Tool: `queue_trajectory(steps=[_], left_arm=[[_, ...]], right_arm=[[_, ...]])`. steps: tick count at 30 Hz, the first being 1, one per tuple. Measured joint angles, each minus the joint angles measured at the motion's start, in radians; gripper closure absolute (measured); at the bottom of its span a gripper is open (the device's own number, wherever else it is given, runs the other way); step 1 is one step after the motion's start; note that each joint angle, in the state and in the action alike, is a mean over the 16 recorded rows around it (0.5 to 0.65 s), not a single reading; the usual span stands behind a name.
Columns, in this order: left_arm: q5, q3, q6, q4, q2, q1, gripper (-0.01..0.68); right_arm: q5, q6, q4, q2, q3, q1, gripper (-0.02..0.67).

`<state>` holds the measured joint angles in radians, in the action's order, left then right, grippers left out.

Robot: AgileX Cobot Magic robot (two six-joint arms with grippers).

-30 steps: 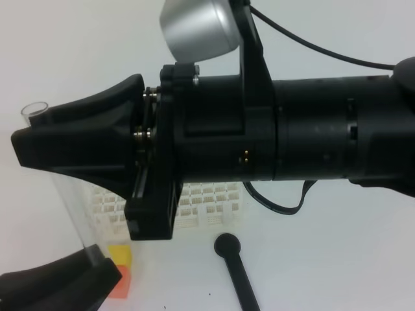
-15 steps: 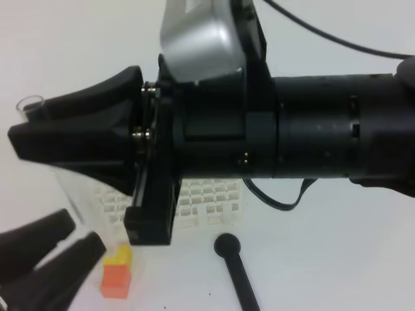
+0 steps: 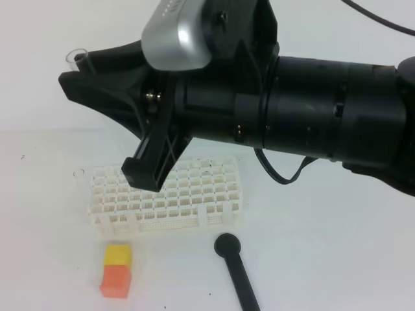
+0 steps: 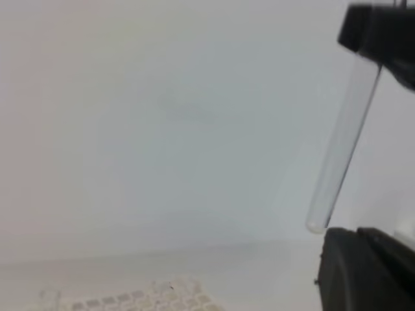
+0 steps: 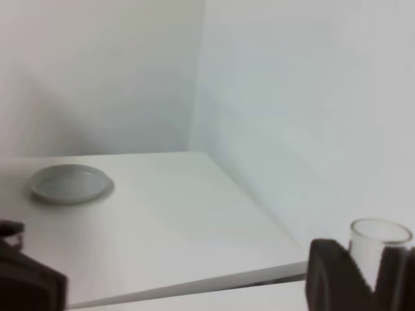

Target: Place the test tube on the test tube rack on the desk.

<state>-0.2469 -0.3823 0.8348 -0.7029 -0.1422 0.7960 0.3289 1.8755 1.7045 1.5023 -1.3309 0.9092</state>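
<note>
Reaching across from the right of the exterior high view, the black right gripper (image 3: 81, 81) sits high above the plain white desk (image 3: 337, 259), its fingers pinched narrow on the thin clear glass test tube (image 3: 76, 56), whose small round rim pokes out just above the fingertips at far left. Seen from the left wrist camera, that tube (image 4: 342, 146) hangs nearly upright, tilted slightly, its rounded bottom free in the air and well above the tabletop. From the right wrist camera the tube's open rim (image 5: 380, 234) shows between two dark fingertips (image 5: 331, 275).

Below the gripper, further down the exterior view, the wide white plastic grid rack with rows of small square holes (image 3: 165, 201) stands on the desk; the tube is not in any hole. Just in front of the rack's left end lies a small block, yellow on top and orange below (image 3: 117, 271). Right of it, near the rack's front right corner, a black rod with a round knob end (image 3: 233, 265) runs towards the lower edge.

A shallow grey dish (image 5: 69, 183) rests on a white surface in the right wrist view.

Of the left gripper only a dark part (image 4: 366, 269) shows at the bottom right of its own camera; whether it is wide or narrow I cannot tell.
</note>
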Motion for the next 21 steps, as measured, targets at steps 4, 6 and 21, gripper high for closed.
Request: queue_trajectory(steps=[4, 6, 21], left_arm=[[-0.089, 0.001, -0.021, 0.054, 0.083, -0.026, 0.664], [-0.128, 0.001, -0.039, 0.092, 0.113, -0.053, 0.669], [-0.239, 0.005, -0.195, 0.343, 0.149, -0.538, 0.674]], right_arm=[[-0.037, 0.021, 0.005, 0.0, 0.0, 0.001, 0.525], [-0.052, 0.03, 0.006, 0.0, 0.0, 0.001, 0.525], [-0.112, 0.053, 0.011, -0.001, -0.002, 0.002, 0.525]])
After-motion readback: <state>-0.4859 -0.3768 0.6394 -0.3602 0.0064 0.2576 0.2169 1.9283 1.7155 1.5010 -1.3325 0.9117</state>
